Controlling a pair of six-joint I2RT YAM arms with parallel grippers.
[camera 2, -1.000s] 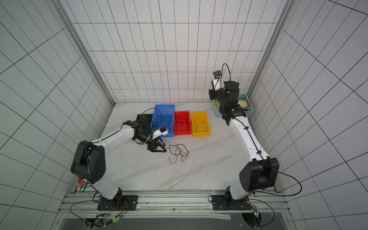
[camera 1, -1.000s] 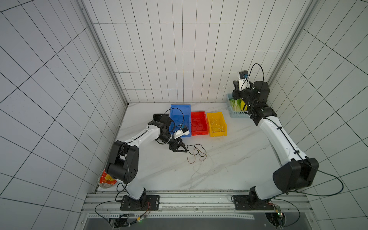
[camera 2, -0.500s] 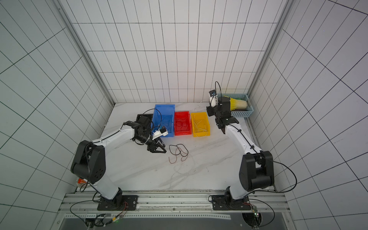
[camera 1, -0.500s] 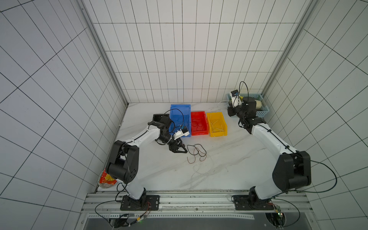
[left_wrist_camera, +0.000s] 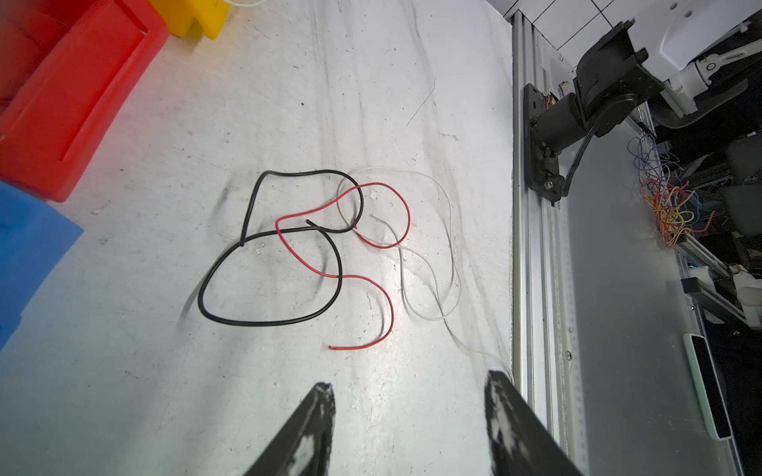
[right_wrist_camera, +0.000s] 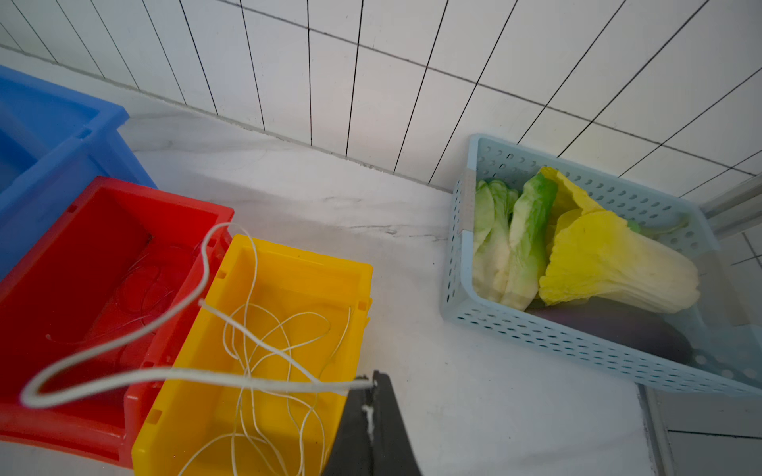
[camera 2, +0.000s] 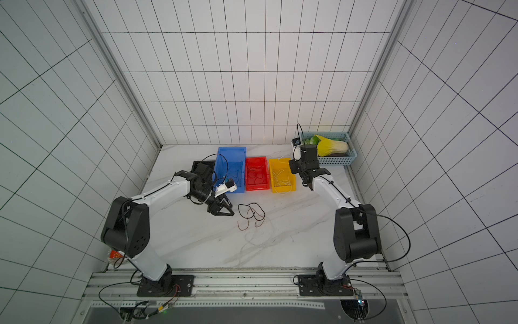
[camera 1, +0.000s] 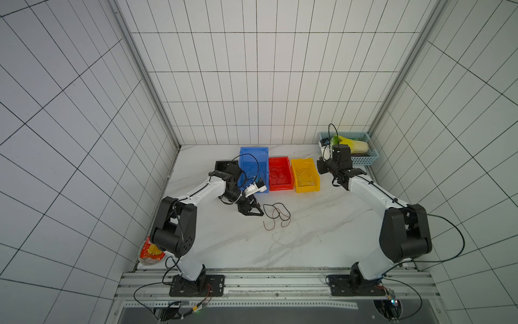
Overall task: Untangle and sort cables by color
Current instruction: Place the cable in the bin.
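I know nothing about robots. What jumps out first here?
A blue bin, red bin and yellow bin stand in a row at the back. In front lies a tangle of black, red and white cables, beside the open left fingers. The right fingers pinch a white cable by the yellow bin.

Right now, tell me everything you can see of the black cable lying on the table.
The black cable is a single thin, rubbery-looking wire, thicker than its neighbours. It lies limp on the marble tabletop, curled into two loops that cross, one cut end showing near the middle. A red cable weaves across both loops and a white cable overlaps one. The open left end effector is short of it, not touching.
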